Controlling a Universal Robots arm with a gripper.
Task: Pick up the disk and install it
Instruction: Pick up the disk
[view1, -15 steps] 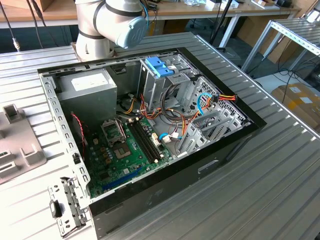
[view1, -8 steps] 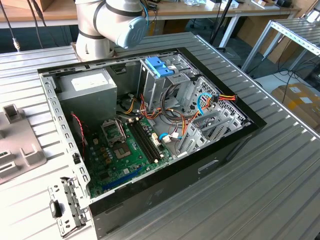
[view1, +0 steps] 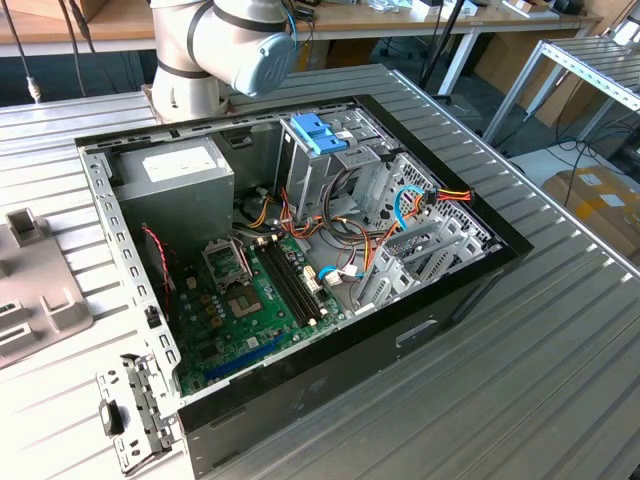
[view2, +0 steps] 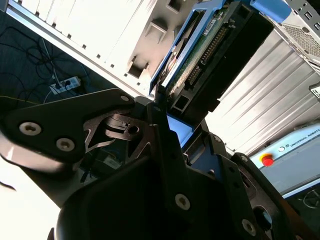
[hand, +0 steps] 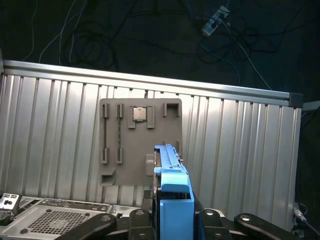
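The end effector (hand: 174, 223) clasps the blue-railed disk (hand: 172, 182); a grey tray (hand: 125, 145) lies beyond.

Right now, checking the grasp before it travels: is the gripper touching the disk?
Touching. In the first wrist view the disk sits clamped between the fingers of the gripper, with no gap on either side.

Computer case (view1: 330, 392), lid off, open to entry from above. Power supply (view1: 180, 172) blocks the far corner at the exterior view's left, with the drive cage (view1: 335, 175) just beside it. Loose cables (view1: 372, 232) crowd the middle. The motherboard (view1: 250, 300) lies low, with open height above it. Ribbed table (view1: 540, 380): free at the exterior view's right. Grey fixture plate (view1: 30, 290) and metal bracket (view1: 130, 410) occupy the left. The gripper (hand: 172, 221), clamped on the disk (hand: 172, 192), hangs over that plate in the first wrist view.
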